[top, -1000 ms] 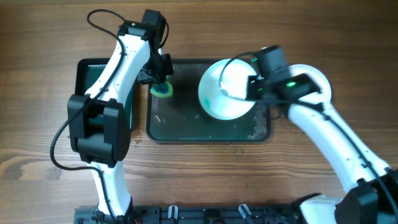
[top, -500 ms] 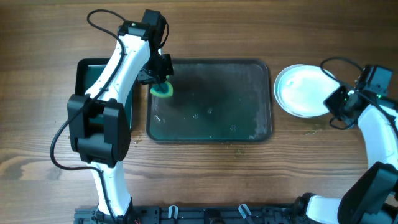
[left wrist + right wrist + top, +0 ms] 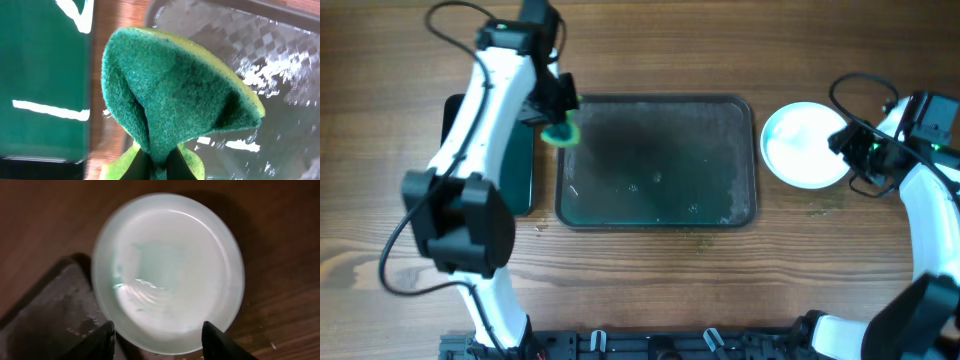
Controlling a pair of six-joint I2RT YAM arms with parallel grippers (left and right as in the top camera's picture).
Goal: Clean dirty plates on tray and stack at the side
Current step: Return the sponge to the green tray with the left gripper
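Note:
A white plate (image 3: 802,146) lies on the wooden table to the right of the large dark tray (image 3: 660,205). In the right wrist view the plate (image 3: 167,270) has a faint teal tint in its middle. My right gripper (image 3: 848,155) is at its right rim. That gripper (image 3: 162,342) is open, its fingers (image 3: 106,340) wide apart above the plate's near edge, holding nothing. My left gripper (image 3: 558,128) is shut on a green and yellow sponge (image 3: 175,95), folded between the jaws, over the tray's upper left corner. No plate is on the tray.
A smaller dark green tray (image 3: 520,175) lies left of the large one, partly under my left arm. The large tray's floor (image 3: 260,55) is wet and has crumbs along its front. A black cable (image 3: 860,85) loops above my right arm.
My right arm carried the plate off the tray to the table on the right and its jaws opened. My left arm shifted the sponge left and toward the tray's far corner.

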